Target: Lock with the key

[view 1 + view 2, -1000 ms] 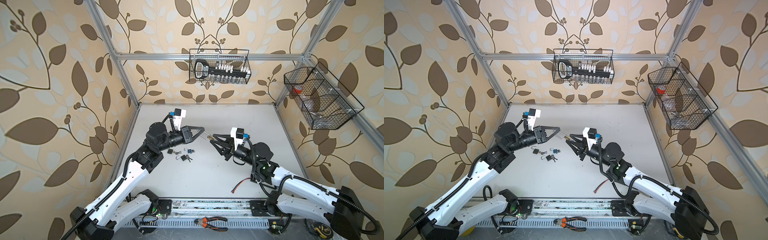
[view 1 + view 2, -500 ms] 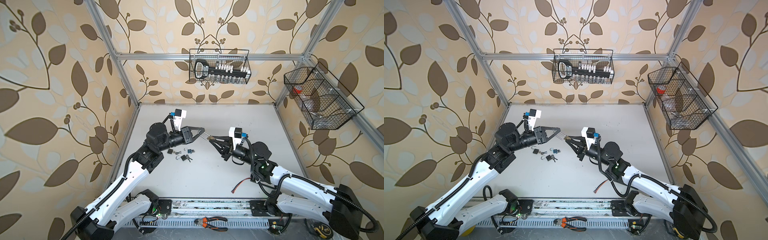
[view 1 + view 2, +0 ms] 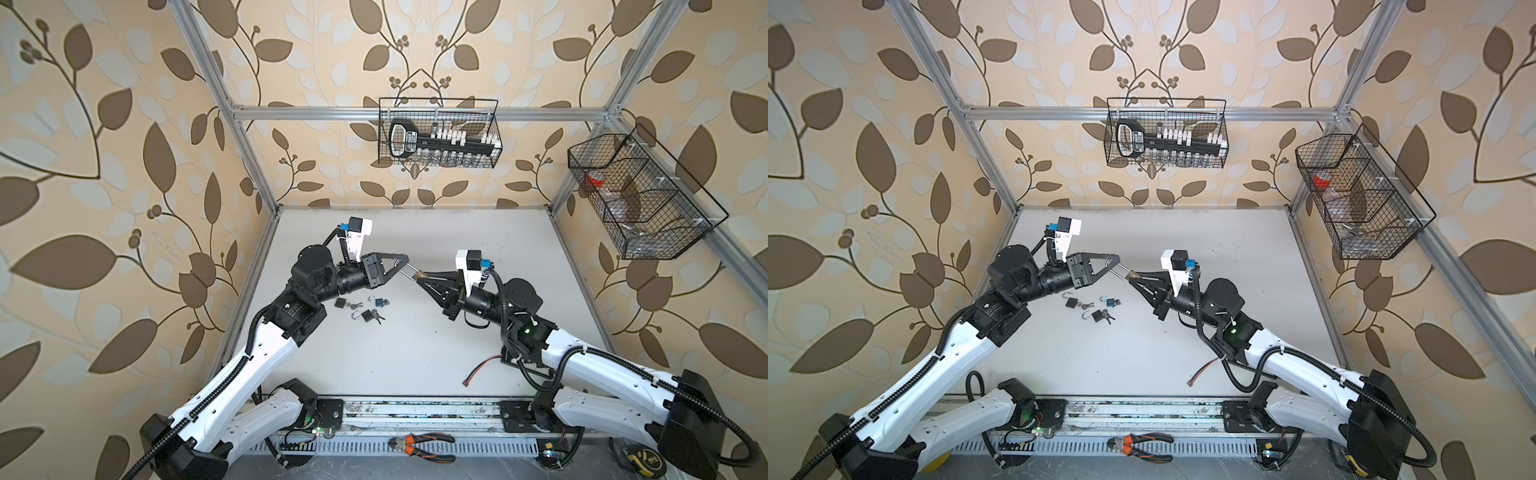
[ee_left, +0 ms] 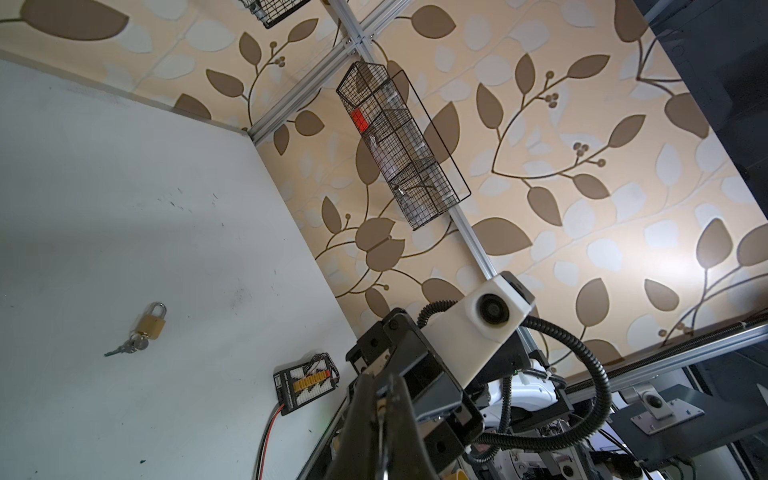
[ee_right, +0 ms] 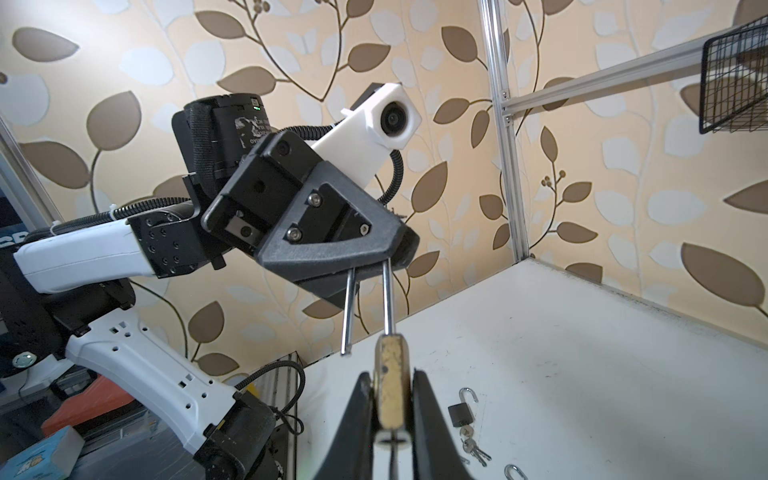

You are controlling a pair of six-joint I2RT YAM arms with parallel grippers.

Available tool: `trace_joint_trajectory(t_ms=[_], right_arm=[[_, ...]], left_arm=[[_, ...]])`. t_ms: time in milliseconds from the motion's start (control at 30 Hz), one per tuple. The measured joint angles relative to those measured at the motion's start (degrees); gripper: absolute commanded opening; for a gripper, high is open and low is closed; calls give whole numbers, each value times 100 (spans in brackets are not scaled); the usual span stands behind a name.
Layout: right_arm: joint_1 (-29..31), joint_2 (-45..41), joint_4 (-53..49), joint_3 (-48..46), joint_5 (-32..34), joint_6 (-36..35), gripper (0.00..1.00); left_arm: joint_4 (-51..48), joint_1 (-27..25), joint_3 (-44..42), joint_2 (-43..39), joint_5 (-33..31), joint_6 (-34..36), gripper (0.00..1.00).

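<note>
Our left hand (image 3: 400,263) is clenched on the bent silver loop (image 5: 386,299) of the brass lock (image 5: 390,376). It holds the loop up in the air over the counter (image 3: 415,353). Under this hand three little locks lie on the counter: a black lock (image 3: 340,303), a blue lock (image 3: 376,300) and a second black lock (image 3: 366,316). Their loops are swung open, and small keys (image 5: 473,446) lie by them.

The loop of the brass lock is open too. One end goes into the gold body, and the other end hangs free just beside it.

Our right hand (image 3: 420,276) meets the left hand tip to tip. It is grasping the gold body of the same lock, with its fingers (image 5: 361,415) pressed on the two flat sides. We cannot tell if a key sits in this lock.

Out ahead of the left hand, another brass lock (image 4: 151,322) lies flat on the counter with keys at its bottom end.
</note>
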Motion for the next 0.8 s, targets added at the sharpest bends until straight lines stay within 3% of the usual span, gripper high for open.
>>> trace_joint_trajectory(t_ms=[433,800], right_arm=[[-839,378,-212,1001,-2232,1290,0],[-944,658,321,1158,-2992,2588,0]], left_arm=[[-334,-4,846,153,367,872,0],[-203,0,852,125,573,909,0]])
